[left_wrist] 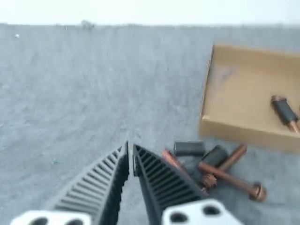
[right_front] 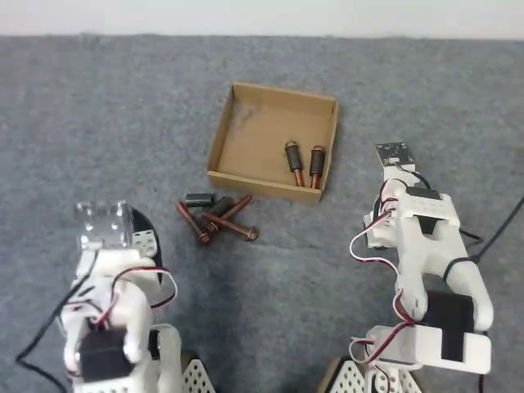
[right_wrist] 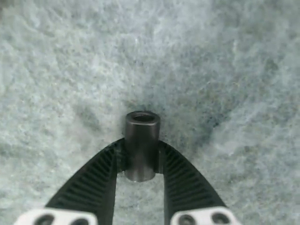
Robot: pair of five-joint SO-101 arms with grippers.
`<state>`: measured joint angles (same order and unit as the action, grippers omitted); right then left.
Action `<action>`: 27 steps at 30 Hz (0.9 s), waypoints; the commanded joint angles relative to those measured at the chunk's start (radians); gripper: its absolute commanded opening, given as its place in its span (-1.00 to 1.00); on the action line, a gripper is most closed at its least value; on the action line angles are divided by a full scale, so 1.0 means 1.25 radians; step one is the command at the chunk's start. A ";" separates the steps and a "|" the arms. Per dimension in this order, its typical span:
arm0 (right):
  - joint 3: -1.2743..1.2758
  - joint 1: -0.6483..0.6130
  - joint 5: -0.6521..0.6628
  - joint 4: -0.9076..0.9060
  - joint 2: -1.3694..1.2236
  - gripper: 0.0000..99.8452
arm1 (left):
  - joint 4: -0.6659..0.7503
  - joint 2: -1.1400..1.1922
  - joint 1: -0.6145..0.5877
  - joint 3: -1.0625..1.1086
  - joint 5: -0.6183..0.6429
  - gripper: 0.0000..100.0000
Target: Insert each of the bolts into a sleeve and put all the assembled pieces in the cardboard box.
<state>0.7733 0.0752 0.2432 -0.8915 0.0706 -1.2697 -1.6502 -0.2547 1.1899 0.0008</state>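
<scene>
surface: grey carpet (right_front: 98, 123) | far edge: pale wall strip (right_front: 262, 16)

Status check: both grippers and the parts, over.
Left gripper shut, empty, short of the pile of bolts and sleeves. Right gripper shut on a black sleeve. Two assembled pieces in the cardboard box. Nothing in the way.

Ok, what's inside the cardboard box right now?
Two assembled pieces lie side by side in the cardboard box, by its right-hand wall. Each sleeve covers part of its bolt.
</scene>
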 commanded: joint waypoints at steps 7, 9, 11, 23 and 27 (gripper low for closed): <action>-0.037 0.012 -0.009 0.003 0.003 -0.99 | -0.027 0.475 0.033 -0.280 -0.015 -0.98; -0.037 0.012 -0.009 0.003 0.003 -0.99 | -0.027 0.540 0.059 -0.285 0.017 -0.98; -0.037 0.012 -0.009 0.003 0.003 -0.99 | -0.026 0.592 0.098 -0.287 0.026 -0.98; -0.037 0.012 -0.009 0.003 0.003 -0.99 | 0.124 0.805 0.237 -0.287 0.264 -0.97; -0.037 0.012 -0.009 0.003 0.003 -0.99 | 0.168 0.891 0.237 -0.285 0.378 -0.89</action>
<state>0.7733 0.0752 0.2432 -0.8915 0.0706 -1.1147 -0.5930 0.0322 0.8830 0.3736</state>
